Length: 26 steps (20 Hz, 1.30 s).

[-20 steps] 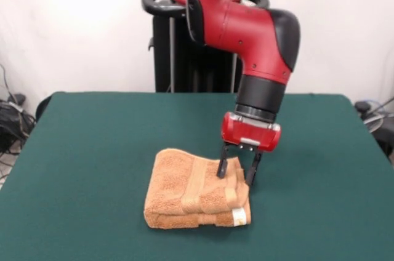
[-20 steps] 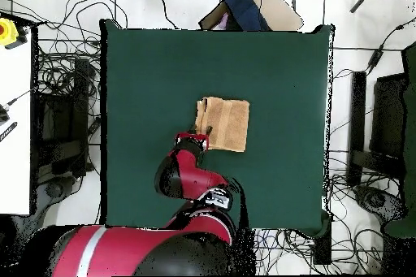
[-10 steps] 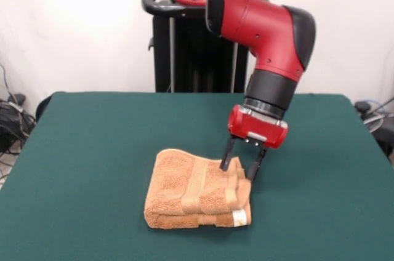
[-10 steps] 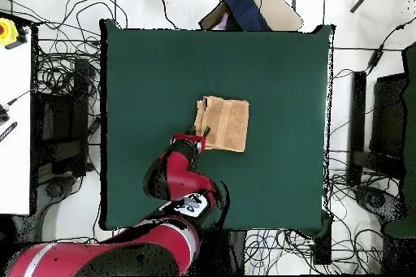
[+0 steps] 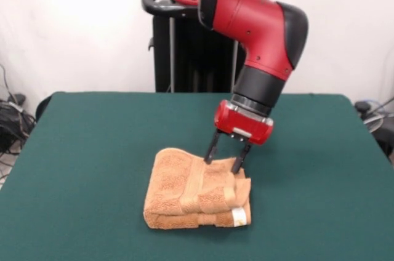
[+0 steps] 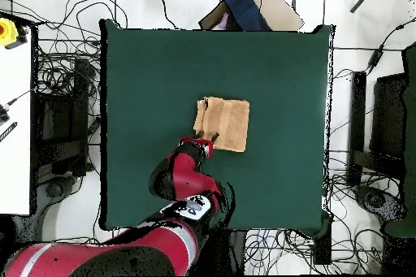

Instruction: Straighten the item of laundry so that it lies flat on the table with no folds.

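Note:
The item of laundry (image 5: 194, 190) is an orange-tan towel, folded into a thick stack on the green table (image 5: 92, 150), a white tag at its near right corner. My gripper (image 5: 221, 165) hangs over the towel's far right edge, its two fingers spread apart and their tips just above the top layer; nothing is held between them. In the overhead view the towel (image 6: 227, 123) lies near the table's middle (image 6: 276, 71), with the gripper (image 6: 206, 136) at its lower left corner.
The black pedestal (image 5: 184, 58) stands behind the table's far edge. Cables cover the floor around the table (image 6: 57, 87). A white bench (image 6: 16, 127) stands beside the table's left side. A box with blue cloth (image 6: 244, 6) sits past the top edge.
The gripper has shifted left along the towel's far edge and slightly up. The towel's right corner has been nudged a little; the towel stays folded.

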### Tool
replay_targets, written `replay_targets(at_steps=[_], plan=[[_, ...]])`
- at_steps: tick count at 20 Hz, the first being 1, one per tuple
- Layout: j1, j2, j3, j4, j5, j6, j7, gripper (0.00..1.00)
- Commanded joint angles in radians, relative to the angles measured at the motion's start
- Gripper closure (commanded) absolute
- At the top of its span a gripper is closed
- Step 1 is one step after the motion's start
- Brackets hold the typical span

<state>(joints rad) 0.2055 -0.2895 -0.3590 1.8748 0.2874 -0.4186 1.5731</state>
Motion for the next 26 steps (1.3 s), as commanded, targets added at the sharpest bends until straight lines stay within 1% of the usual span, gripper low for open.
replay_targets(at_steps=[1, 4, 8, 11, 12, 16, 21, 22, 24, 26], plan=[[-0.003, 0.073, -0.005, -0.130, 0.044, 0.106, 0.086, 0.00], [-0.008, 0.083, 0.008, -0.143, 0.038, 0.110, 0.098, 0.00], [-0.057, 0.095, 0.070, -0.170, -0.014, 0.104, 0.112, 0.00], [-0.143, 0.093, 0.174, -0.192, -0.107, 0.113, 0.125, 0.00], [-0.153, 0.090, 0.191, -0.195, -0.124, 0.118, 0.126, 0.00], [-0.142, 0.074, 0.194, -0.197, -0.118, 0.156, 0.136, 0.00], [-0.190, 0.071, 0.256, -0.202, -0.145, 0.210, 0.145, 0.00], [-0.204, 0.063, 0.275, -0.200, -0.154, 0.232, 0.142, 1.00], [-0.247, 0.046, 0.325, -0.186, -0.170, 0.272, 0.148, 1.00], [-0.197, 0.006, 0.278, -0.164, -0.113, 0.342, 0.154, 1.00]])
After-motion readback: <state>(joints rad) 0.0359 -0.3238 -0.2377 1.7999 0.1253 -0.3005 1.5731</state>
